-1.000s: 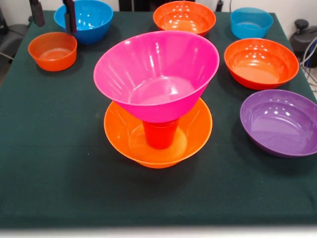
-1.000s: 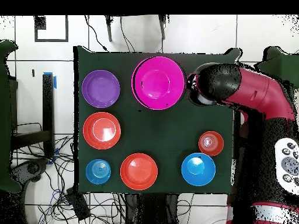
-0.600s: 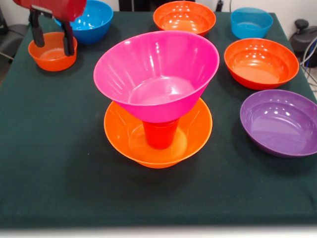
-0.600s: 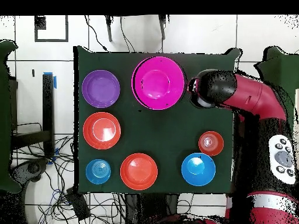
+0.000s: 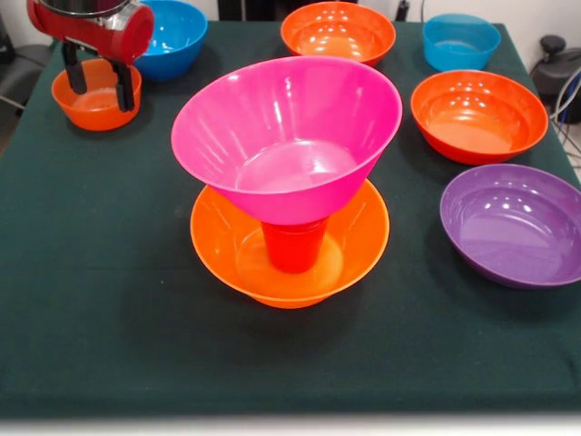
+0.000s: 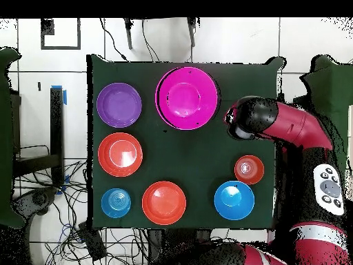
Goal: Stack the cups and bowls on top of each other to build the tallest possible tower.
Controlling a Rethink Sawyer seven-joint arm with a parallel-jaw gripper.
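The tower stands mid-table: a large yellow-orange flared bowl [image 5: 356, 243] holds an orange-red cup [image 5: 294, 247], and a large pink bowl [image 5: 287, 136] sits tilted on the cup. From above only the pink bowl [image 6: 187, 96] shows. My gripper [image 5: 98, 84] hangs open at the far left, holding nothing, its two black fingers [image 5: 123, 87] showing in front of a small orange bowl [image 5: 94, 105]. Overhead, the arm's end [image 6: 245, 119] lies between the tower and that small orange bowl [image 6: 249, 169].
Loose bowls ring the tower: large blue [image 5: 172, 36], orange-red [image 5: 338, 32], small blue [image 5: 460, 41], orange-red [image 5: 478, 113], purple [image 5: 511, 222]. Overhead they are blue [image 6: 234, 200], orange-red [image 6: 164, 202], small blue [image 6: 116, 202], orange-red [image 6: 120, 153], purple [image 6: 118, 104].
The gripper has come down into the front view, from fingertips at the top edge to its red body showing. Overhead, the arm's end moved from beside the pink bowl toward the small orange bowl.
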